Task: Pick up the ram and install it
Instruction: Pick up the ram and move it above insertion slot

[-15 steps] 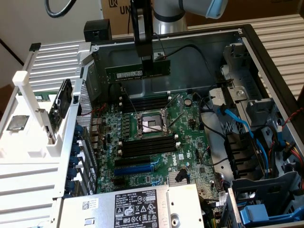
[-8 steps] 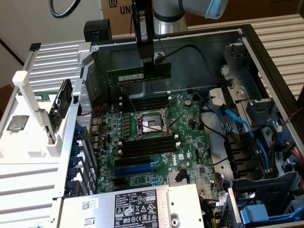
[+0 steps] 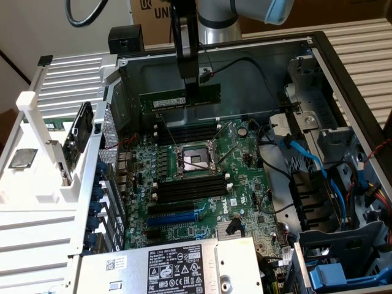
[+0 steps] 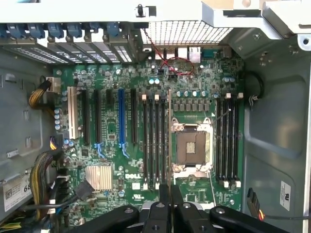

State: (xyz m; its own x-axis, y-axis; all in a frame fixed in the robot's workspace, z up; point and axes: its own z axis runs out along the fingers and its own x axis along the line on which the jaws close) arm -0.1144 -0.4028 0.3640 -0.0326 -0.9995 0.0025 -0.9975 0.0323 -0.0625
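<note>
The ram (image 3: 171,98) is a long green stick with a pale label. It hangs level in the air inside the open computer case, above the motherboard (image 3: 239,184). My gripper (image 3: 193,92) is shut on its upper edge near the middle, reaching straight down. In the wrist view the ram (image 4: 169,126) appears edge-on as a thin line running out from my gripper (image 4: 170,194). It lies over the black memory slots (image 4: 155,141), along the side nearest the CPU socket (image 4: 193,145). A second bank of memory slots (image 4: 228,141) flanks the socket's other side.
A blue slot (image 3: 177,215) and black card slots sit nearer the power supply (image 3: 177,269). Blue and black cables (image 3: 306,159) and drive bays crowd the exterior view's right. A white rack (image 3: 43,141) holding parts stands at the exterior view's left. The case walls (image 3: 245,67) enclose the board.
</note>
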